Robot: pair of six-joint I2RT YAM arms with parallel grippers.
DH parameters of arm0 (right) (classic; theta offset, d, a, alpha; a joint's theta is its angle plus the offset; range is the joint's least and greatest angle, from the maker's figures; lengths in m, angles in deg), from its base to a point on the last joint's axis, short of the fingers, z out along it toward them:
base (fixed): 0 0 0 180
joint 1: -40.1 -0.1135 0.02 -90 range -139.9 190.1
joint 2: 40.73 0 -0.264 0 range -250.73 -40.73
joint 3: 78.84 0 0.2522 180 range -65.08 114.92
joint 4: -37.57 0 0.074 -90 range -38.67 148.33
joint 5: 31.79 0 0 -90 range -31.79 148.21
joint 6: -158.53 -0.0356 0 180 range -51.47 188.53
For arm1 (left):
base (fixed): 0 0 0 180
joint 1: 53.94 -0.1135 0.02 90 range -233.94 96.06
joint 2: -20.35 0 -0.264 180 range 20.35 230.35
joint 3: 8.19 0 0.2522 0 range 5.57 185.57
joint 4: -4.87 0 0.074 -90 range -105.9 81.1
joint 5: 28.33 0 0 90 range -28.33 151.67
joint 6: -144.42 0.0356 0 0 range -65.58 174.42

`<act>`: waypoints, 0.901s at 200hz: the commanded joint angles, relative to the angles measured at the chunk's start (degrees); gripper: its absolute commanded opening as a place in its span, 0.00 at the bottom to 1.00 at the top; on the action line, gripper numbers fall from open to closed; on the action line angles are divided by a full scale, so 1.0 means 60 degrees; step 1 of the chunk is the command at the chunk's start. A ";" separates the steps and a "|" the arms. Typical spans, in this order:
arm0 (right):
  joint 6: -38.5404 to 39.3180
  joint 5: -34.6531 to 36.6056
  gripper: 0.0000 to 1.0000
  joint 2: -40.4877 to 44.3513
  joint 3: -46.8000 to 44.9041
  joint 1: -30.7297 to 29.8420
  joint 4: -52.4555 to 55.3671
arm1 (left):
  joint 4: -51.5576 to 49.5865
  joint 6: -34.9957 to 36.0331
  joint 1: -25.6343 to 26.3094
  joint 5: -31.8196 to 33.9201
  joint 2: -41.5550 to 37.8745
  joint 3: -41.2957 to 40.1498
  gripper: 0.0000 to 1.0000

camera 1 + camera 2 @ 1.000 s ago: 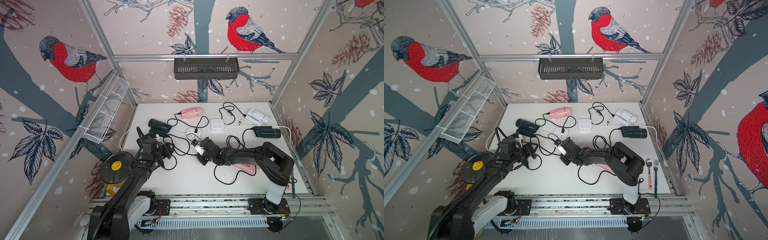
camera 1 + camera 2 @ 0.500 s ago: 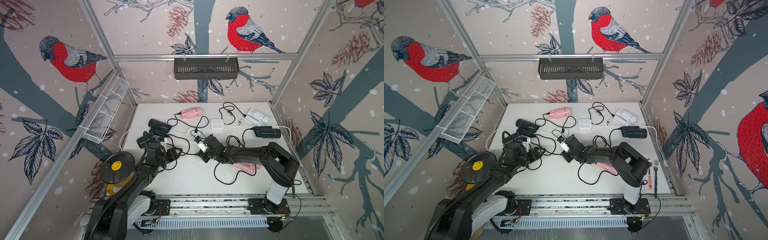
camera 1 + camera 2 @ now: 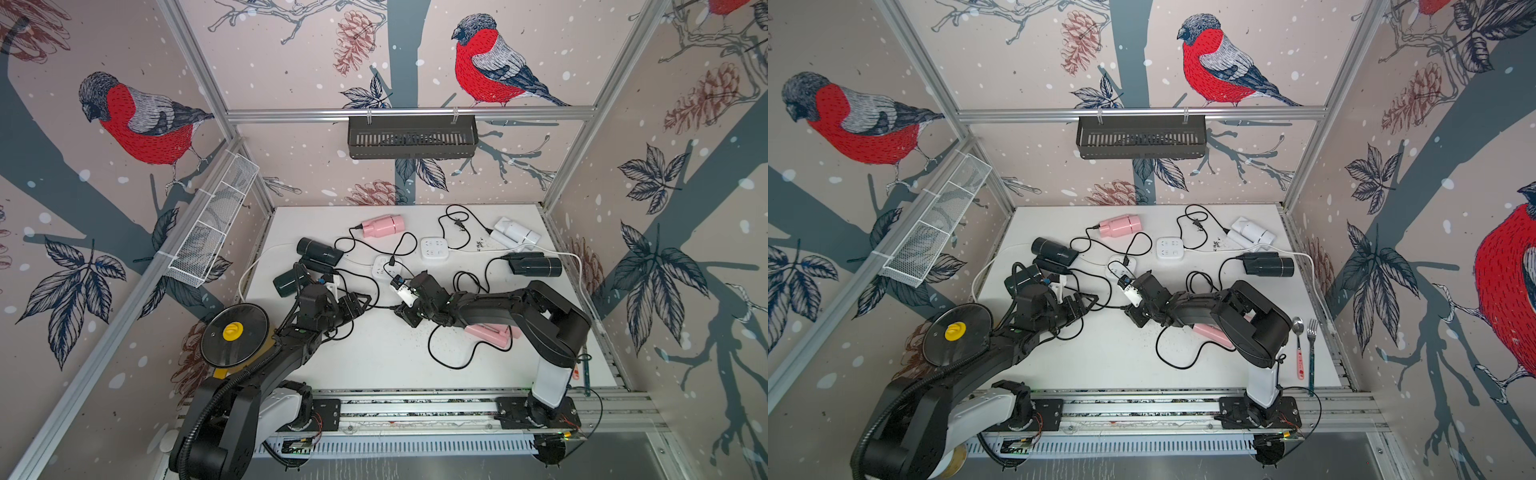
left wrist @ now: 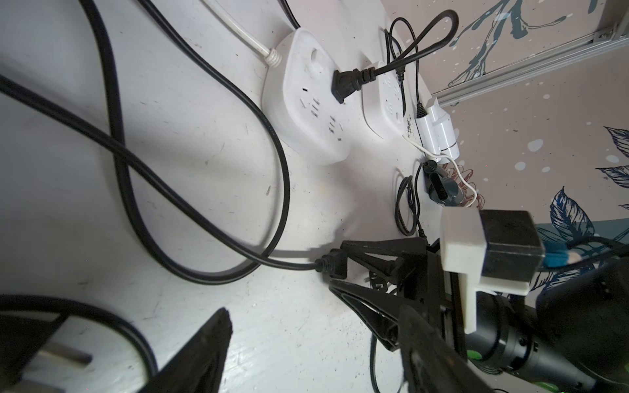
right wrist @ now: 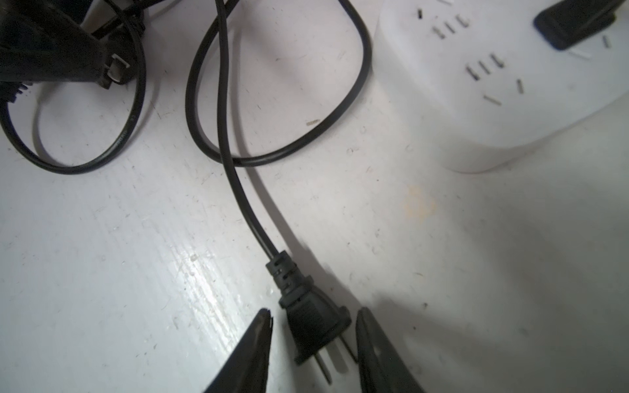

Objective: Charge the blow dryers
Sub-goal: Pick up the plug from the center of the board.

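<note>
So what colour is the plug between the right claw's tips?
Black plug, metal prongs; best in right wrist view.

On the white desk [image 3: 374,374] we count six blow dryers. The rear pink dryer [image 3: 382,225] lies at the back and the white dryer [image 3: 515,235] near the far right corner, with the right black dryer [image 3: 536,266] just in front of it. The left black dryer [image 3: 318,251] and the dark dryer [image 3: 289,283] sit close together, and the near pink dryer [image 3: 488,336] is partly under the right arm. The far power strip [image 3: 434,248] and the near power strip [image 3: 383,266] lie among looping black cords. The left gripper [image 3: 360,305] and the right gripper [image 3: 400,309] face each other low over the desk, a cord running between them. The left jaws stand wide open, the right ones partly open.
</note>
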State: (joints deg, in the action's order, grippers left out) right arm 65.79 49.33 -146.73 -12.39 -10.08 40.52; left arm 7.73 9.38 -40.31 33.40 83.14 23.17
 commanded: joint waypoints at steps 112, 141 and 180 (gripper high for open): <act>0.0114 0.1066 0.29 0.0155 -0.0286 -0.0398 -0.0750 | 0.2538 -0.1453 0.0165 -0.1044 0.0996 -0.0598 0.82; -0.0111 0.1183 0.29 0.0680 -0.0746 -0.0339 -0.1292 | 0.3201 -0.1800 0.0343 -0.1230 0.1225 -0.0678 0.83; -0.0348 0.1046 0.29 0.1203 -0.1160 -0.0262 -0.1799 | 0.4418 -0.2166 0.0976 -0.1389 0.2075 -0.0401 0.76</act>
State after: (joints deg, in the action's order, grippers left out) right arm 65.46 55.45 -141.11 -18.40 -11.82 33.62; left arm 25.47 -1.22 -36.18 26.89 93.39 19.57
